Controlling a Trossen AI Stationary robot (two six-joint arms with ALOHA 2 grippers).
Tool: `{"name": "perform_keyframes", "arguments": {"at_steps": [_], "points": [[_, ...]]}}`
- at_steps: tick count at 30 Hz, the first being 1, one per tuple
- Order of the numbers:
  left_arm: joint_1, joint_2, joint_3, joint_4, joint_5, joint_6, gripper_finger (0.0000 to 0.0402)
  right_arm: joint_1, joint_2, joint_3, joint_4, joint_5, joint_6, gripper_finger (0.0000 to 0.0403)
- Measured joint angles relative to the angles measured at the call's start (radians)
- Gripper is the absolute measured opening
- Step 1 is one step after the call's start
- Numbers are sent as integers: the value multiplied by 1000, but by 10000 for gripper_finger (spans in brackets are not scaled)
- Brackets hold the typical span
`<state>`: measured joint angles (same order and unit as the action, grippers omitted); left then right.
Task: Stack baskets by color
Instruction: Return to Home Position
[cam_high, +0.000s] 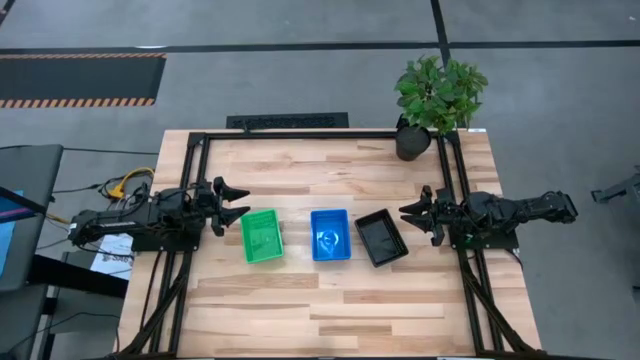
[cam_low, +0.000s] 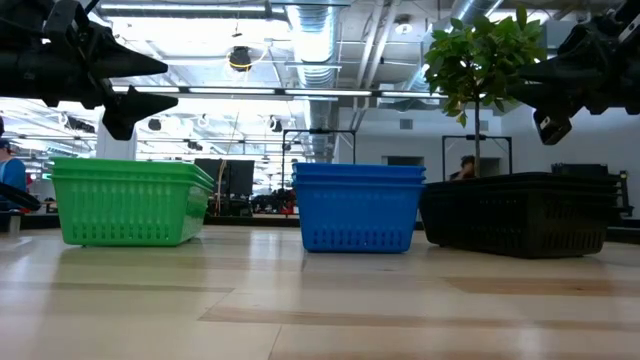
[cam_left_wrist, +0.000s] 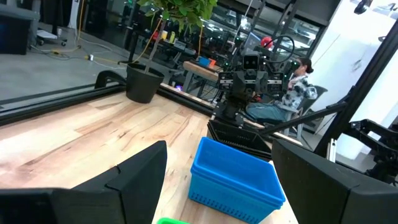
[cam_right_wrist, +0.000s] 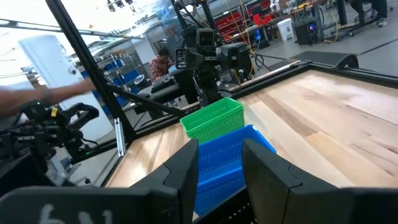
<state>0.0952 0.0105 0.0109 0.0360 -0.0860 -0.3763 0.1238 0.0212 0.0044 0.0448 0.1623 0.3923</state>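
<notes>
Three stacks of baskets stand in a row at mid-table, each resting on its bottom: green (cam_high: 262, 236) on the left, blue (cam_high: 330, 234) in the middle, black (cam_high: 381, 237) on the right. In the low view the green stack (cam_low: 130, 203), the blue stack (cam_low: 358, 207) and the black stack (cam_low: 520, 213) each show nested rims. My left gripper (cam_high: 240, 201) hovers level just left of the green stack, open and empty. My right gripper (cam_high: 408, 218) hovers level just right of the black stack, open with nothing between its fingers (cam_right_wrist: 273, 177).
A potted green plant (cam_high: 437, 100) stands at the table's far right corner. Black frame rails (cam_high: 300, 135) run along the far and side edges. Bare wood lies in front of the baskets toward the near edge. A seated person (cam_left_wrist: 300, 87) shows beyond the table.
</notes>
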Motion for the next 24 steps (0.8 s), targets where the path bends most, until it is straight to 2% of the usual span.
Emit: {"name": "perform_keyframes", "arguments": {"at_steps": [24], "points": [[0,0,0,0,0,-1,278,0,0,0,0,0,1,142]]}}
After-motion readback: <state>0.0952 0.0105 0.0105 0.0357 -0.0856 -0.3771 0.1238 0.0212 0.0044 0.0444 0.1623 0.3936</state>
